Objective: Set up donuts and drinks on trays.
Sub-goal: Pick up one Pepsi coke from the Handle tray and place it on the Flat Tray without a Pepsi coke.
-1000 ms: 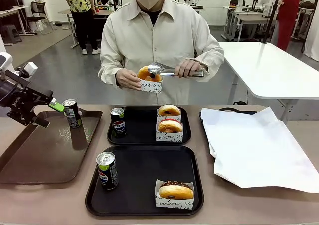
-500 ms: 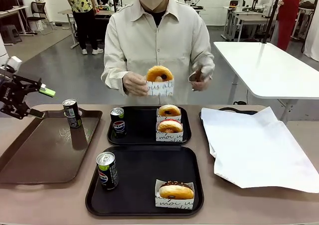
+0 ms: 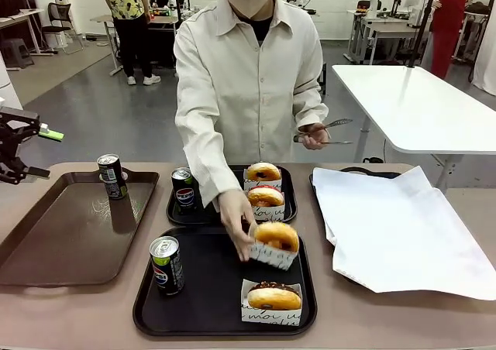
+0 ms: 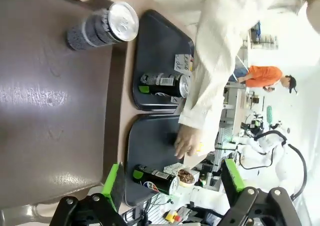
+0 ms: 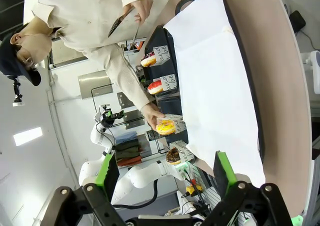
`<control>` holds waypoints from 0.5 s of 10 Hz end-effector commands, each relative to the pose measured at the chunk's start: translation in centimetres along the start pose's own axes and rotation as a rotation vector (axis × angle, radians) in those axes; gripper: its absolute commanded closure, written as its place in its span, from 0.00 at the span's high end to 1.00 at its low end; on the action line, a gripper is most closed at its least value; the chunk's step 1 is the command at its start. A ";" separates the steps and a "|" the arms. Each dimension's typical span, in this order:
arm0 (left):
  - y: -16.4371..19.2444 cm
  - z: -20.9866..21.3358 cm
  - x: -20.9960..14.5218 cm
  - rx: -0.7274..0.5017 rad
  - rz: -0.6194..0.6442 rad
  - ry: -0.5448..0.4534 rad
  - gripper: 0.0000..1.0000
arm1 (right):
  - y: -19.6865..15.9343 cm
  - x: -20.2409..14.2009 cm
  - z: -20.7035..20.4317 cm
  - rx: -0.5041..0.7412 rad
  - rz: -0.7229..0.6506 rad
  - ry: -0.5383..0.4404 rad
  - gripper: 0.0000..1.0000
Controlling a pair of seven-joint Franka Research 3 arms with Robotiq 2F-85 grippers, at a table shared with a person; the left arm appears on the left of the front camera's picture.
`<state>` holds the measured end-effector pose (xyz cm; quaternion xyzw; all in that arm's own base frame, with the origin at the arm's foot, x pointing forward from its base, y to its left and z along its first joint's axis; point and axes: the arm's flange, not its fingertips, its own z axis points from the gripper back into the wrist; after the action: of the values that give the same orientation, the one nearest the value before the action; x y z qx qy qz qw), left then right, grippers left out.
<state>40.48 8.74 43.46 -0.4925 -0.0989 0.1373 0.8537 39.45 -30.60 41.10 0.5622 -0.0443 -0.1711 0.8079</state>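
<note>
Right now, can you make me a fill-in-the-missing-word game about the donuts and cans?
1. The person's hand is lowering a yellow donut onto the ____ black tray.
2. The far black tray holds ____ donuts.
3. One can stands on the ____ tray.
4. The person's other hand holds metal ____.

Missing words: near; two; brown; tongs

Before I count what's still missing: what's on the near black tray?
On the near tray: one can at its left and a chocolate donut at front right. The person's hand is setting a yellow donut on it; its sleeve bottom is hidden.
</note>
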 end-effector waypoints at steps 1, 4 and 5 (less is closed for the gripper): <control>1.3 1.5 0.6 -0.058 0.021 -0.003 1.00 | 0.2 0.1 -0.1 0.017 0.010 -0.006 1.00; 3.2 3.4 1.0 -0.091 0.024 0.137 1.00 | 0.2 0.1 -0.1 0.017 0.010 -0.006 1.00; 4.0 3.8 1.0 -0.092 0.017 0.215 1.00 | 0.2 0.1 -0.1 0.017 0.010 -0.006 1.00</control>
<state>39.17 12.47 42.25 -0.5406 -0.0380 0.1241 0.8312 39.44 -30.61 41.10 0.5622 -0.0443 -0.1712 0.8079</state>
